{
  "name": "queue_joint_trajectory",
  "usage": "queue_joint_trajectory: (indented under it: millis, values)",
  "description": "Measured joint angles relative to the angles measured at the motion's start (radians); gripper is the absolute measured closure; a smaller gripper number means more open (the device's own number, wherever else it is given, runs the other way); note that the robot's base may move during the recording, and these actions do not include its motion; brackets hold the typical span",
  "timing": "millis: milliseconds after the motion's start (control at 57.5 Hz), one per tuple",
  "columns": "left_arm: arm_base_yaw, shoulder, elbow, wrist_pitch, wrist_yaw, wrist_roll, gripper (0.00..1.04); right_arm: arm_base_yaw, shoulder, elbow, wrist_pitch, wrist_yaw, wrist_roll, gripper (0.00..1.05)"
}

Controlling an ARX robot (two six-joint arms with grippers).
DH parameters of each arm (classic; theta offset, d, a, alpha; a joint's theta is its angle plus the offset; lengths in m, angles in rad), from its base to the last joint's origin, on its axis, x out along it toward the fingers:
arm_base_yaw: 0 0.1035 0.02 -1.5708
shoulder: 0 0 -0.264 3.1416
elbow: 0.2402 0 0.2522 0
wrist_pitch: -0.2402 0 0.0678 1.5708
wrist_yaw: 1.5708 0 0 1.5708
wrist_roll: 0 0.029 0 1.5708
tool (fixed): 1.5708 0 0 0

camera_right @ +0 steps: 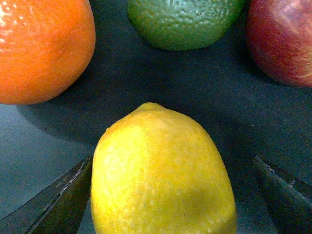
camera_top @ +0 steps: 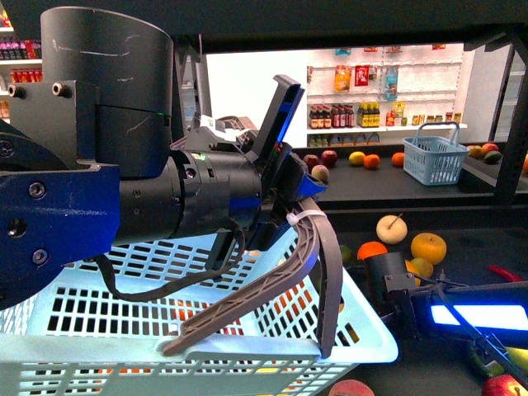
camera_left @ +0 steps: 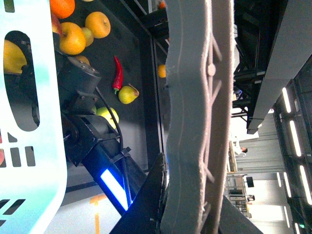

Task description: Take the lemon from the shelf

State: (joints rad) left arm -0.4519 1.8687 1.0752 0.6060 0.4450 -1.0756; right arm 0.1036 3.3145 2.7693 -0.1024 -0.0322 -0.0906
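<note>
Dark tray metal of the shelf (camera_right: 44, 146) lies under everything in the right wrist view, and nearest the camera the lemon (camera_right: 161, 180) rests on it, on its side. The right gripper (camera_right: 171, 200) is spread wide around it, one fingertip (camera_right: 53, 204) just beside one flank and the other standing clearly apart from the opposite flank; nothing is pinched. The lemon's nubbed tip faces away from the wrist, toward the gap between an orange (camera_right: 39, 48) and a bumpy green fruit (camera_right: 185, 22), with a red apple (camera_right: 282, 39) near them. Its long axis lies flat on the tray and seems to run along the line of reach, so the fingers would close across its narrow width. By my reading the approach is done, while the squeeze, the lift and the carry off the shelf are all left. In the front view the left gripper (camera_top: 252, 346) is closed on the handle of a pale blue basket (camera_top: 363, 334). Farther back a small blue basket (camera_top: 436, 159) sits on another dark tier, and white store shelves (camera_top: 363, 115) of bottles line the wall.
</note>
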Motion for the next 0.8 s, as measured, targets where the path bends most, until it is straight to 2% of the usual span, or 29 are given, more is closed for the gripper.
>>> queue_joint_trajectory:
  millis: [191, 452, 557, 800]
  values:
    - [0.000, 0.000, 0.000, 0.000, 0.000, 0.000, 0.96, 0.003, 0.006, -0.008, 0.022, 0.003, 0.011, 0.34]
    - [0.000, 0.000, 0.000, 0.000, 0.000, 0.000, 0.96, -0.013, -0.209, -0.391, 0.231, 0.010, 0.030, 0.34]
    - [0.000, 0.000, 0.000, 0.000, 0.000, 0.000, 0.96, -0.034, -0.370, -0.605, 0.342, 0.002, 0.040, 0.34]
    - [0.000, 0.000, 0.000, 0.000, 0.000, 0.000, 0.96, -0.087, -0.798, -1.061, 0.491, -0.108, 0.113, 0.34]
